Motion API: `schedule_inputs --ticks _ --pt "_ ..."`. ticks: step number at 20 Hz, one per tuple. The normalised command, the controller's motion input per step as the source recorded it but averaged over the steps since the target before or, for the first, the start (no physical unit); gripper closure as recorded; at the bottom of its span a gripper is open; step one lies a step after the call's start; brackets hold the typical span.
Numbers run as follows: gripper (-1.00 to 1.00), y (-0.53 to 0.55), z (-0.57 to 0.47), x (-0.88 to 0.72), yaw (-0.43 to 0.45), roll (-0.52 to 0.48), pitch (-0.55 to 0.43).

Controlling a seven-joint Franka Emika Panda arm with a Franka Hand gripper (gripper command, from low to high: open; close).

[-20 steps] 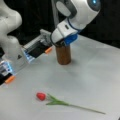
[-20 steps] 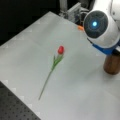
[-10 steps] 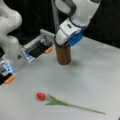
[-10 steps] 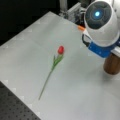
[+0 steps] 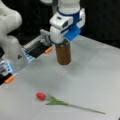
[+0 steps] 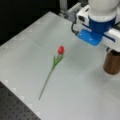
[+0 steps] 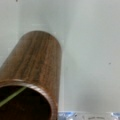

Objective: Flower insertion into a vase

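Directly over the vase (image 5: 63,53) you find the gripper (image 5: 61,41), its white and blue body covering the rim in both front views; whether its jaws stand wide or narrow you cannot tell, since the fingers are hidden.

- Vase: brown wooden cylinder, upright on the table (image 5: 95,75), toward the far side. The wrist view looks down its wall (image 7: 37,60) into the mouth, where a thin green line, perhaps a stem, crosses the dark interior.
- Tulip (image 5: 57,100): red head, green stem, lying flat on the near part of the table, well apart from the vase, touched by nothing (image 6: 53,66).
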Motion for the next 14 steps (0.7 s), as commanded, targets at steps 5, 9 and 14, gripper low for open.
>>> schedule_inputs --ticks 5,9,14 --pt "-1.00 -0.29 -0.14 -0.05 0.143 0.020 -0.249" --pt "-1.00 -0.16 -0.11 0.09 0.144 -0.031 -0.112" --pt "-1.00 -0.18 -0.10 0.14 0.162 -0.039 -0.070"
